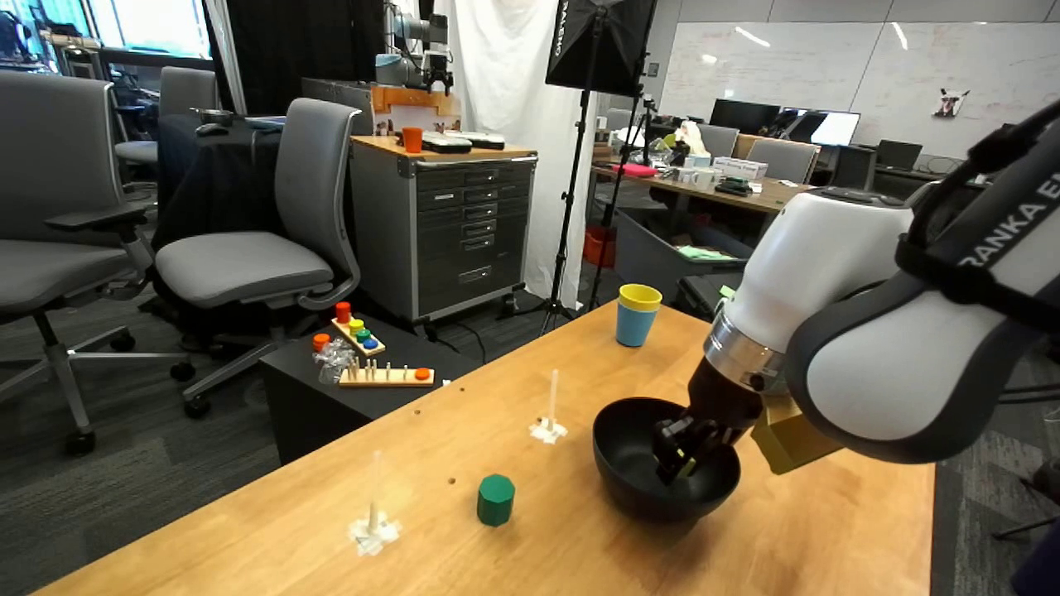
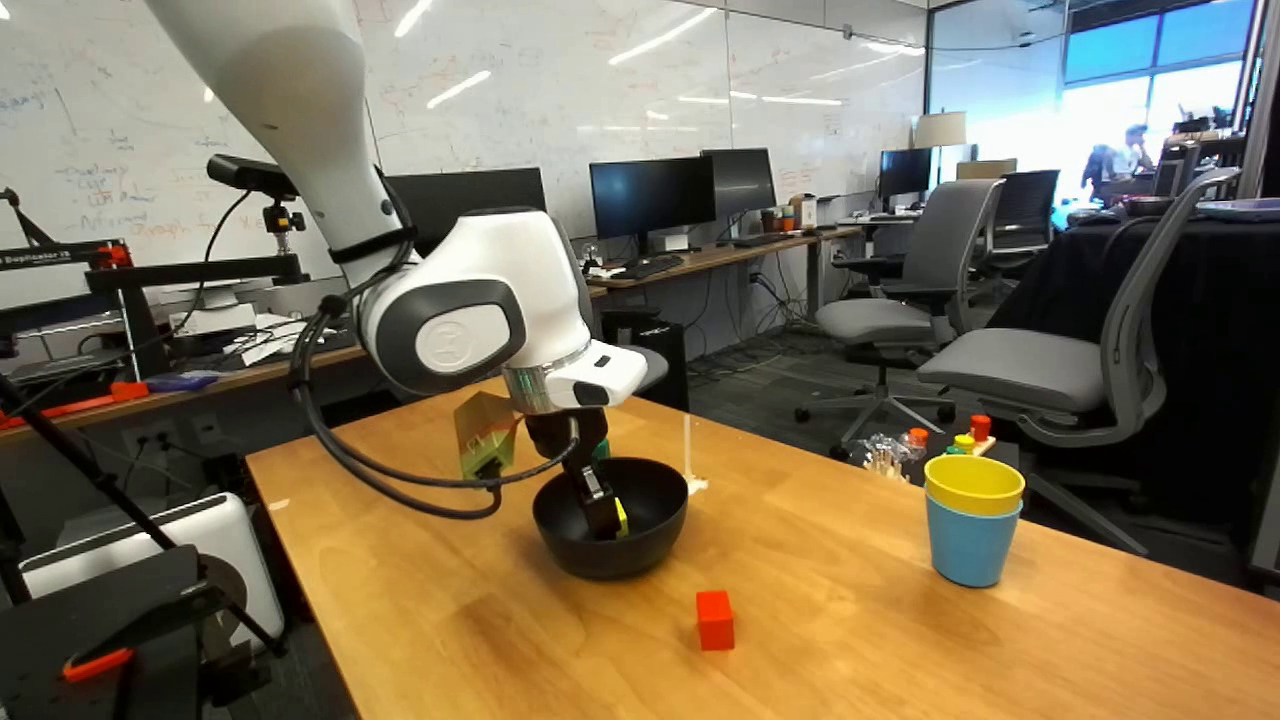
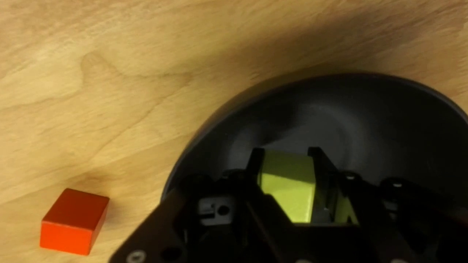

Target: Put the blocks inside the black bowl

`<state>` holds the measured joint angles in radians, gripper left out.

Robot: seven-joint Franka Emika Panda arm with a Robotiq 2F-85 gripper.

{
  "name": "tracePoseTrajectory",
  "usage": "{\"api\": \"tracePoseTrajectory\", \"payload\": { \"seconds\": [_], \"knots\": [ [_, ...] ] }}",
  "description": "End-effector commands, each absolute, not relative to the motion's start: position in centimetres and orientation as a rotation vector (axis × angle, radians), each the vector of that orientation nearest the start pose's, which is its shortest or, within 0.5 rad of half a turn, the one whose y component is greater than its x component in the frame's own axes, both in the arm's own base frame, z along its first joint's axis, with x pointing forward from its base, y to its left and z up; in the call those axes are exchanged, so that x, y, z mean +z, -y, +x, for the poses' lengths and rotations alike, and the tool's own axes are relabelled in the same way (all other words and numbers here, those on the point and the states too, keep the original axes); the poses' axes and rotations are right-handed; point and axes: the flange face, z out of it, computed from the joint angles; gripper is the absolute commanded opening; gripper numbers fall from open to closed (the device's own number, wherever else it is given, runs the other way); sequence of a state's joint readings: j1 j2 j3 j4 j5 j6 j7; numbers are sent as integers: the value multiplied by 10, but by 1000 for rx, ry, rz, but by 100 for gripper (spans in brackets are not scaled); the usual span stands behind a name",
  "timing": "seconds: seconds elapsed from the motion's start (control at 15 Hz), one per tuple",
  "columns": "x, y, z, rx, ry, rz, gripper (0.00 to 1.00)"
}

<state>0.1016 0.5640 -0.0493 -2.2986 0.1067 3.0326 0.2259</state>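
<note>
**Wooden table (image 1: 290, 530): yellow block (image 3: 289, 197) gripped inside black bowl (image 3: 380, 124)**

Grey chairs (image 1: 244, 261) and a whiteboard (image 1: 795, 74) show behind. The gripper (image 3: 286, 155) hangs within the bowl, its jaws closed against two sides of the yellow block; whether that block touches the bowl's bottom, I cannot tell. Near the bowl, on the table, sit a green block (image 1: 495, 501) and a red block (image 2: 715, 621).
</note>
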Motion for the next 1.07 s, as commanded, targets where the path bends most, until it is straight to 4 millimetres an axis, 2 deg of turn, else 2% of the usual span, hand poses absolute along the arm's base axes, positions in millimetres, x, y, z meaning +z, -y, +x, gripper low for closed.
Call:
{"api": "tracePoseTrajectory", "payload": {
  "seconds": [0.0, 0.07, 0.2, 0.4, 0.73, 1.0],
  "knots": [
    [118, -18, 538, -305, -461, -3068, 43],
    [118, -18, 539, -305, -462, -3066, 50],
    [119, -18, 539, -307, -460, -3065, 74],
    [122, -17, 536, -300, -463, -3058, 99],
    [133, -20, 532, -288, -469, -3039, 100],
    [149, -31, 531, -291, -458, -3005, 100]
  ]
}}
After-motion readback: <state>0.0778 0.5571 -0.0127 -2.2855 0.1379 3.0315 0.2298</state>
